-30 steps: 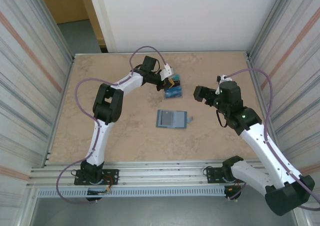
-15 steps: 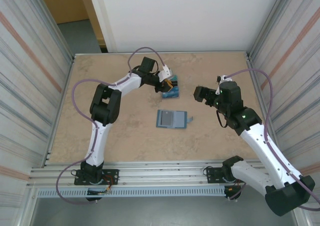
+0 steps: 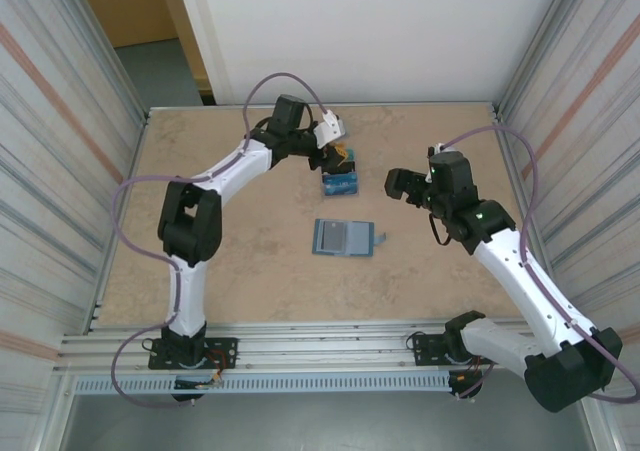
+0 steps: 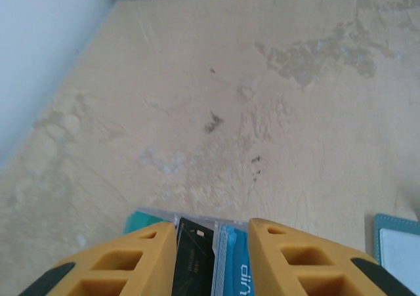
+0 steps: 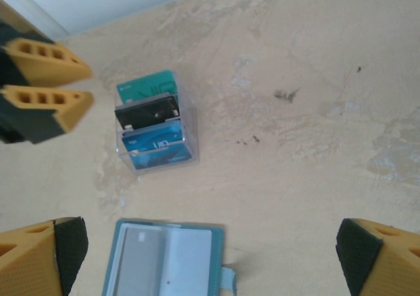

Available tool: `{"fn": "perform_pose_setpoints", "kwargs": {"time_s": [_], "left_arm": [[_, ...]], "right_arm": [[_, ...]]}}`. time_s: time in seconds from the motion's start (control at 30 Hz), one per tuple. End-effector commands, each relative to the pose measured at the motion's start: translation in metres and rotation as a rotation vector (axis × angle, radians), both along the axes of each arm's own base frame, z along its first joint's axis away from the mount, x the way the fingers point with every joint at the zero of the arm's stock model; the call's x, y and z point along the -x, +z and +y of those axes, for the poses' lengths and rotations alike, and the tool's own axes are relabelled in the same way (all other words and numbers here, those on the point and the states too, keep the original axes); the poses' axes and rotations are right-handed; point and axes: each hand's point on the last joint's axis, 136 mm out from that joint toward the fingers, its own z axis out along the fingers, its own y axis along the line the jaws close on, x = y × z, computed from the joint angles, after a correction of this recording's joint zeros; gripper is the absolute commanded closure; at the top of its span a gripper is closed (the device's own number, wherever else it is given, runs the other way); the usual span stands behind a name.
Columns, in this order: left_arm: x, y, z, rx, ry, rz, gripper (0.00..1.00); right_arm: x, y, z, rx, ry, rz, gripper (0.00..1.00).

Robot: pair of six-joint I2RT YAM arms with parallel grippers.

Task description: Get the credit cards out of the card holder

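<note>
starting at the left of the top view, we see the left arm reaching across the table [image 3: 250, 271] toward its far middle. the left gripper [image 3: 341, 157] hangs just behind the credit cards [image 3: 341, 182], and its yellow fingers [image 4: 118, 260] stand a little apart with nothing between them. in the left wrist view we look down through that gap onto the cards standing in a clear plastic case on the table. from the right wrist view we count three cards overlapped in a short row: a teal card [image 5: 147, 86] farthest back, a black card [image 5: 147, 112] in the middle and a blue card [image 5: 157, 148] nearest. just in front of them, apart from the row, the card holder [image 3: 343, 238] lies spread flat with its pale inner faces up and a small tab at its right edge. further right, the right gripper [image 3: 398, 184] hovers near the cards, its jaws spread wide and holding nothing.
</note>
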Motion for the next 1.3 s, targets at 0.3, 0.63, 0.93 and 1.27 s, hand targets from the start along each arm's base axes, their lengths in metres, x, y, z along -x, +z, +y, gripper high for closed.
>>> {"fn": "perform_pose_setpoints", "kwargs": {"time_s": [0.3, 0.63, 0.93, 1.27], "left_arm": [[0.012, 0.077, 0.075, 0.141, 0.5, -0.1, 0.26], [0.063, 0.047, 0.209, 0.241, 1.158, 0.05, 0.01], [0.108, -0.009, 0.254, 0.224, 1.343, 0.24, 0.01], [0.12, -0.034, 0.255, 0.212, 1.357, 0.311, 0.01]], "right_arm": [[0.013, -0.031, 0.032, 0.106, 0.048, 0.138, 0.19], [0.026, -0.092, 0.123, 0.207, 0.226, 0.342, 0.28], [0.038, -0.16, 0.179, 0.345, 0.333, 0.538, 0.34], [0.037, -0.199, 0.181, 0.425, 0.338, 0.615, 0.38]]}}
